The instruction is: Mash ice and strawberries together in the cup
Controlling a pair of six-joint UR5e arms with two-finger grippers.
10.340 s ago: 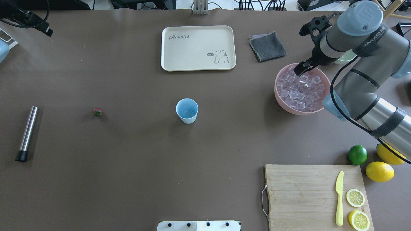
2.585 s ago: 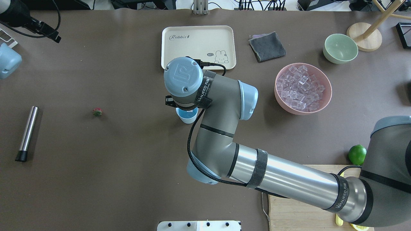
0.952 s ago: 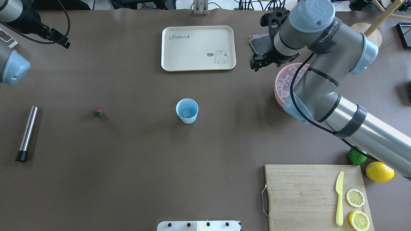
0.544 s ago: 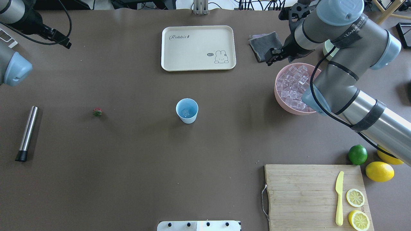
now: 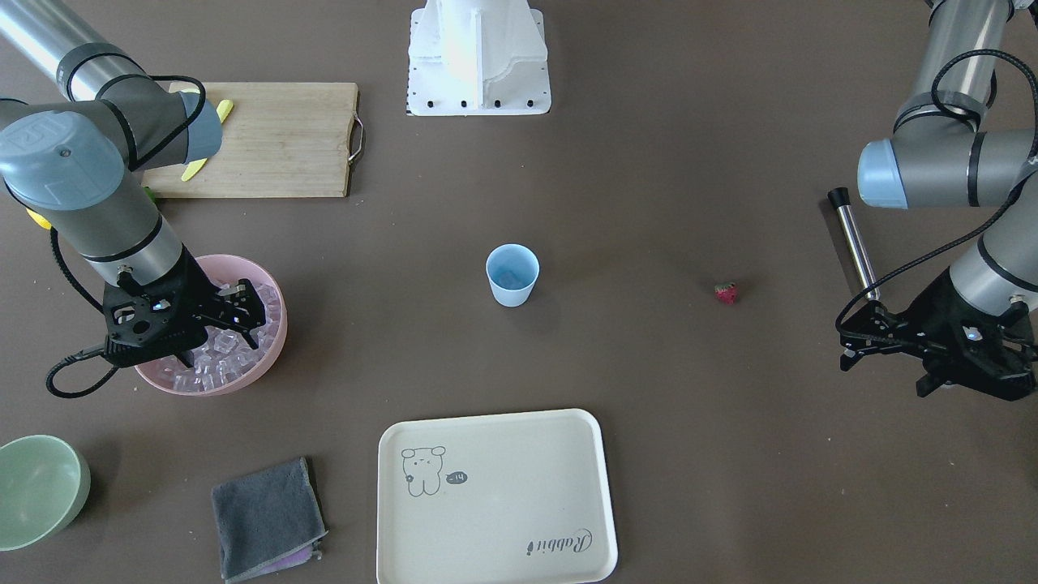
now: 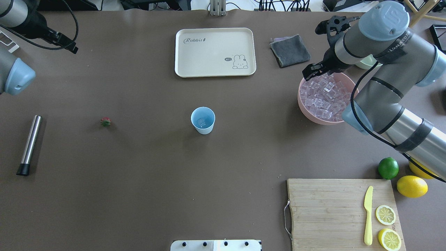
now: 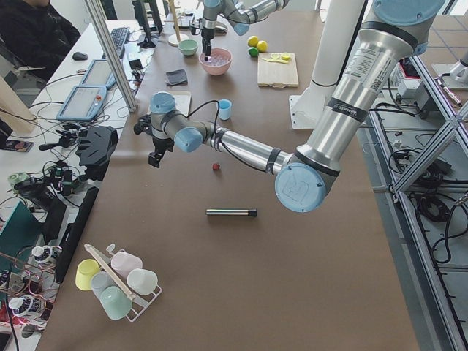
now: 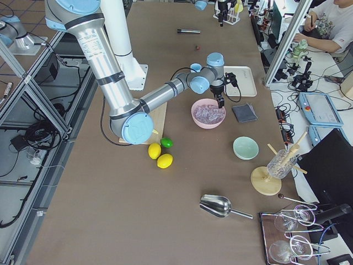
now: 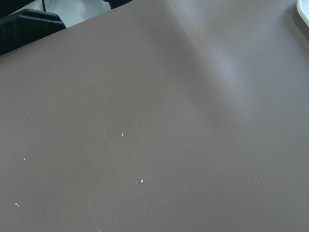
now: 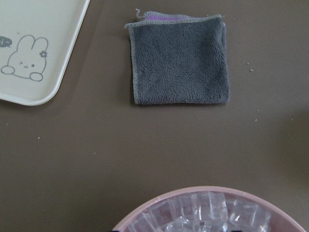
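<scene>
On the surface in the front-facing view, we see the cup (image 5: pixel 512 276) upright near the middle. The strawberry (image 5: pixel 725 293) lies well apart from it, toward the left tool (image 5: pixel 845 347), which hovers with its fingers spread and nothing between them. The right tool (image 5: pixel 248 320), also spread and empty, hangs over the pink bowl (image 5: pixel 278 324) heaped with ice (image 5: pixel 217 358). From overhead, we find one cube of ice inside the cup, the right tool above the bowl's far rim, and a metal rod (image 6: pixel 30 144) lying flat beyond the strawberry. In the right wrist view, the bowl's rim and cubes line the bottom edge, with a grey cloth (image 10: pixel 179 60) beyond.
</scene>
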